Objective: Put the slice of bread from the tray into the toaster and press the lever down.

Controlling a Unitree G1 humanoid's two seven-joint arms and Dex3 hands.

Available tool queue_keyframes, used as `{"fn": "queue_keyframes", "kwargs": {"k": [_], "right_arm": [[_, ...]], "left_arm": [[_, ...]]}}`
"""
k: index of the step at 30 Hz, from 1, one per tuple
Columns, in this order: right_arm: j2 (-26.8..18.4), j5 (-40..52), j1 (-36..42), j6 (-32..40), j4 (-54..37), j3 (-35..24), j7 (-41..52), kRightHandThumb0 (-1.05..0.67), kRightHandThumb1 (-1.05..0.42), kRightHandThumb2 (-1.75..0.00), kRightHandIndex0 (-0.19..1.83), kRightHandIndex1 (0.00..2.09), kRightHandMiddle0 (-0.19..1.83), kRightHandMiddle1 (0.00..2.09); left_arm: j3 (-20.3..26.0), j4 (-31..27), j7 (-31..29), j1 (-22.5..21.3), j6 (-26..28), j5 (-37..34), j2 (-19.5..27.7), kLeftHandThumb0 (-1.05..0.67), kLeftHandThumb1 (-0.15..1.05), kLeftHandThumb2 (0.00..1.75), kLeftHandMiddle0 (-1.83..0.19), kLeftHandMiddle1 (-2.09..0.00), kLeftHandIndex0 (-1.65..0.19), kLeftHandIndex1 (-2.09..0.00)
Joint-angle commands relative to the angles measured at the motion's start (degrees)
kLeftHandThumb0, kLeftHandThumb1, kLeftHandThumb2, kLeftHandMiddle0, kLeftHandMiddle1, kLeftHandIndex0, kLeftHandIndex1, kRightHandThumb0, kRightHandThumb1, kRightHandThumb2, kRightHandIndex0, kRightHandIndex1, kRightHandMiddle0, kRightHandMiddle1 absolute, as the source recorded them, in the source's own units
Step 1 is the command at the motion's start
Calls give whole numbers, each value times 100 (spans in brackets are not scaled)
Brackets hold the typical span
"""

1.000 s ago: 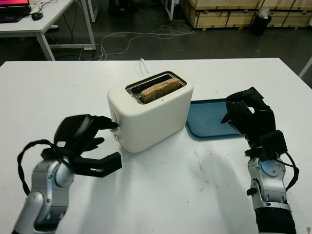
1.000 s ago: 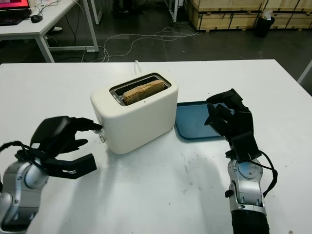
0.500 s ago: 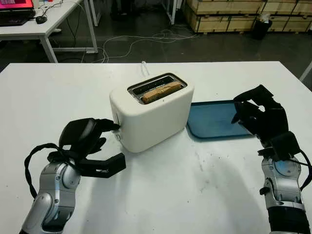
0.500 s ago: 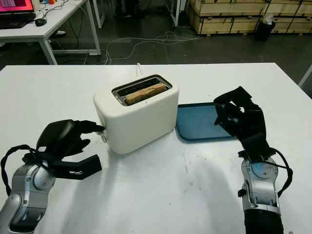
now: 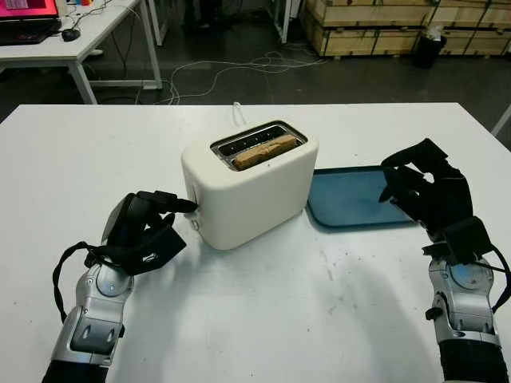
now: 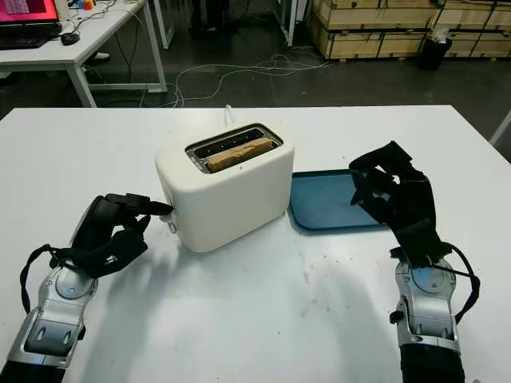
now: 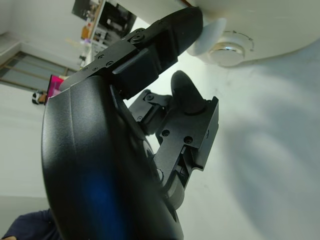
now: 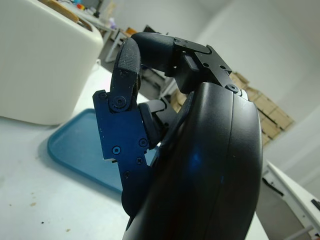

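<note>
1. Left hand (image 5: pixel 148 231) sits low over the near-left desk (image 5: pixel 263 319), fingers curled in with nothing gripped, one fingertip (image 5: pixel 185 205) stretched out to the lever (image 7: pixel 207 41) on the toaster's end face, touching it or just shy, cannot tell which.
2. Right hand (image 5: pixel 427 187) is up over the near-right side, hanging above the near corner of the tray, fingers curled in, holding nothing.
3. Toaster (image 5: pixel 251 195), white, stands mid-desk, angled; the lever end, with a small knob (image 7: pixel 227 50) below the lever, faces the left hand.
4. Bread slice (image 5: pixel 265 150) is already down in the near slot, top crust poking out; far slot looks empty.
5. Tray (image 5: pixel 351 195), blue, lies flat just right of the toaster, bare.
6. Handling judgement: bread is light, soft, crumbly, best pinched by the crust edges, but it needs no more handling. The lever is the stiff, sprung part; push straight down on its top face with the fingertip.
7. The toaster looks light with a smooth shell, so it may skid or tip if the push goes sideways.
</note>
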Motion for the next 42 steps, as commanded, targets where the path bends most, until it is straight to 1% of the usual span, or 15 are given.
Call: {"fn": "queue_keyframes", "kwargs": {"k": [1,7,9,14,17,19,22,27,29,31,33,34,37,40,42], "right_arm": [[-22,56,29,56,-120,10,31,-26,-92,-42,83,175,57,156],[-1,30,51,32,-134,26,31,-25,-92,-42,84,175,56,160],[-8,-14,55,34,-141,34,14,-25,-92,-42,84,175,55,162],[-7,28,52,13,-132,31,49,-25,-92,-42,84,175,54,164],[-10,4,55,20,-121,32,33,-25,-92,-42,85,175,54,164],[-9,-14,67,59,-147,42,21,-25,-92,-42,85,175,55,163],[-1,-6,84,83,-161,58,35,-24,-92,-42,85,175,55,163],[-7,-55,92,64,-159,59,0,-24,-92,-42,84,175,55,164],[-5,-21,83,62,-159,54,22,-23,-92,-42,85,175,54,165],[-1,3,83,129,-201,56,25,-24,-92,-42,85,175,54,166],[21,12,66,108,-183,63,21,-23,-92,-42,85,175,54,166],[36,27,57,96,-173,71,28,-22,-92,-42,85,175,54,164],[70,77,62,163,-221,105,58,-21,-92,-42,83,175,57,158],[95,63,75,169,-255,138,43,-22,-92,-42,81,175,55,163],[115,53,82,215,-287,159,18,-23,-92,-42,79,175,51,170]], "left_arm": [[-986,864,-566,205,203,166,-285,15,83,96,-84,-175,-115,-5],[-1026,890,-504,185,234,104,-365,15,82,99,-103,-175,-112,-4],[-1090,908,-481,196,142,158,-341,14,81,99,-94,-175,-115,-6],[-1149,877,-476,231,80,156,-366,15,81,102,-101,-175,-113,-6],[-1225,924,-493,203,137,196,-414,16,84,95,-93,-175,-113,-7],[-1365,1103,-425,159,69,342,-446,17,87,88,-80,-145,-122,-14],[-1598,1422,-603,35,365,405,-602,14,90,87,-77,-156,-124,-18],[-1949,1740,-700,-91,514,687,-639,18,92,73,-79,-120,-128,-27],[-1931,1508,-686,-56,543,690,-594,19,92,72,-82,-115,-126,-28],[-1842,1094,-667,-50,433,710,-433,18,91,74,-78,-132,-123,-33],[-1692,627,-555,-48,505,733,-353,17,84,86,-79,-118,-121,-39],[-1577,410,-433,-51,544,738,-356,18,81,88,-79,-142,-120,-45],[-1315,-102,-197,-104,562,915,-213,18,79,82,-85,-171,-108,-65],[-1145,-448,-128,-144,547,1076,-41,18,79,71,-87,-174,-104,-76],[-1026,-671,-81,-146,546,1101,38,17,85,53,-86,-174,-98,-90]]}}
